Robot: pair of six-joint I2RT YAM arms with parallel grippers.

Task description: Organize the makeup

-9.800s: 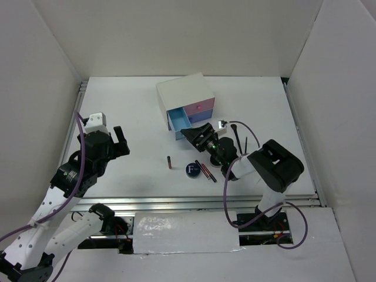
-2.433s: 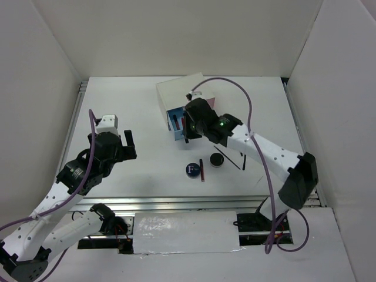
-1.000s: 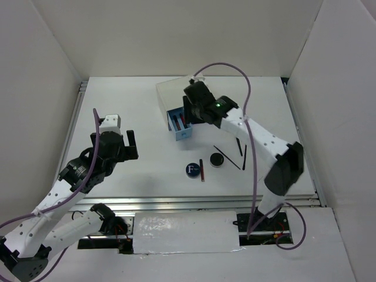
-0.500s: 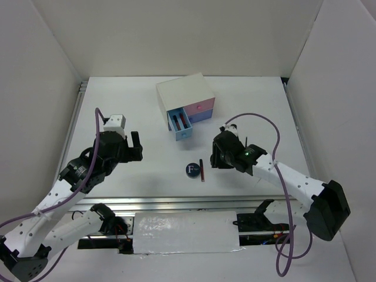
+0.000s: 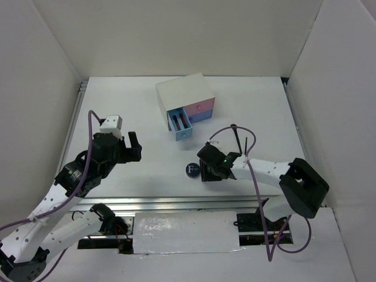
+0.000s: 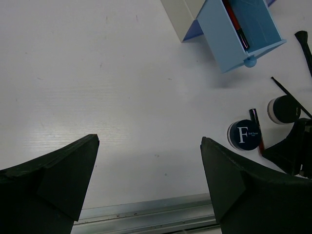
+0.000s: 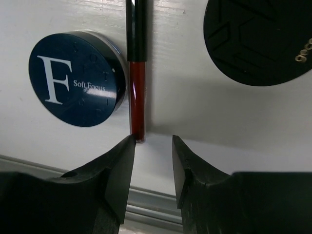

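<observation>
Makeup pencil (image 7: 137, 97) lies on the table (image 7: 204, 126) just in front of the right claw (image 7: 152, 142). Its red end stops close to the claw's left finger, not in the middle of the gap. The claw's fingers are apart and hold nothing. The compact (image 7: 75, 78) sits left of the pencil, so close they may touch. The jar (image 7: 258, 41) is ahead and to the right, apart from the pencil.

The pencil looks thin, light and hard. It looks smooth and round, so I think it can roll or slip. The best place to pinch is near its middle, one finger on each long side. The compact leaves little room on the left, so that finger must slide in with care.

The left claw (image 6: 148, 144) is spread apart and empty too. The makeup is far off to its right.
</observation>
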